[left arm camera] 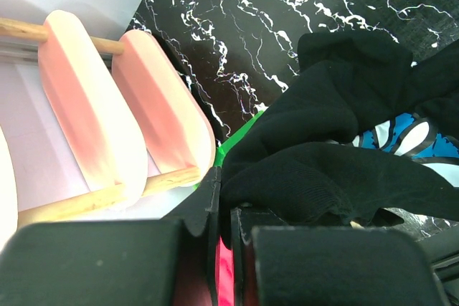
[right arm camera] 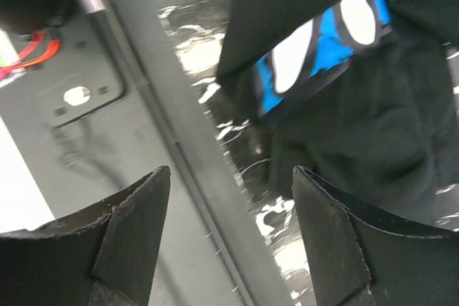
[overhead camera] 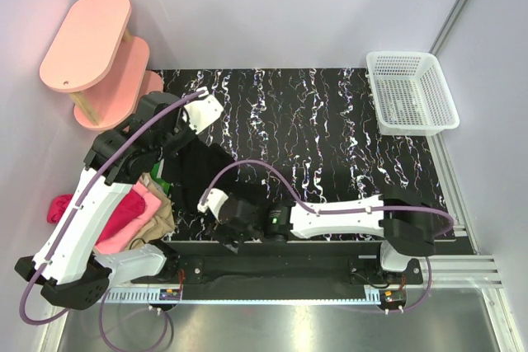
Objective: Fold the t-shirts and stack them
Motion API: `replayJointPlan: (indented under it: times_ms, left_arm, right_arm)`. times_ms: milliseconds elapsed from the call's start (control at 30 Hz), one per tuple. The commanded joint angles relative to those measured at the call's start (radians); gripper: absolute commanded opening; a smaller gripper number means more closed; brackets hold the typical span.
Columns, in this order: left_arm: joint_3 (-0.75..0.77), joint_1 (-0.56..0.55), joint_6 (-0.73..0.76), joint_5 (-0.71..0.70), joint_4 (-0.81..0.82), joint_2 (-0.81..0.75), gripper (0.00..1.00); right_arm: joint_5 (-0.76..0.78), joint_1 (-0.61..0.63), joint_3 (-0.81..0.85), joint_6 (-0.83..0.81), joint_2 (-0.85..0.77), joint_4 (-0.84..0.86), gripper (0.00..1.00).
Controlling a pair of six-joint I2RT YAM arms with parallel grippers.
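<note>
A black t-shirt lies crumpled at the table's left front; a blue and white print on it shows in the left wrist view. My left gripper is shut on a fold of the black cloth. My right gripper is open and empty over the table's front edge, with the black shirt just beyond its right finger. A heap of magenta, pink and tan t-shirts lies left of the table under the left arm.
A pink three-tier shelf stands at the back left. A white mesh basket sits at the back right. A green packet peeks from under the black shirt. A metal rail runs along the front edge.
</note>
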Motion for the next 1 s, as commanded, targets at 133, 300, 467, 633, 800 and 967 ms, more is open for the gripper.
replayJointPlan:
  times_ms: [133,300,467,633,800,967]
  left_arm:
    - [0.006,-0.002,0.011,-0.039,0.064,-0.013,0.0]
    - [0.004,-0.002,0.015,-0.044,0.063,-0.019,0.0]
    - [-0.008,-0.002,0.029,-0.064,0.064,-0.037,0.0]
    - [-0.006,-0.002,0.057,-0.102,0.066,-0.057,0.0]
    - [0.032,-0.002,0.087,-0.144,0.058,-0.092,0.0]
    - [0.107,-0.002,0.072,-0.084,-0.063,-0.131,0.0]
  right_arm:
    - [0.114,0.001,0.154,-0.098,0.121,0.044,0.7]
    - [0.14,-0.02,0.187,-0.109,0.175,0.077,0.51]
    - [0.109,-0.091,0.132,-0.051,0.118,0.111,0.0]
    - [0.149,-0.148,0.018,-0.042,-0.064,0.108,0.0]
    - [0.236,-0.184,-0.005,-0.029,-0.333,-0.06,0.0]
    - [0.261,-0.175,0.019,0.078,-0.607,-0.253,0.0]
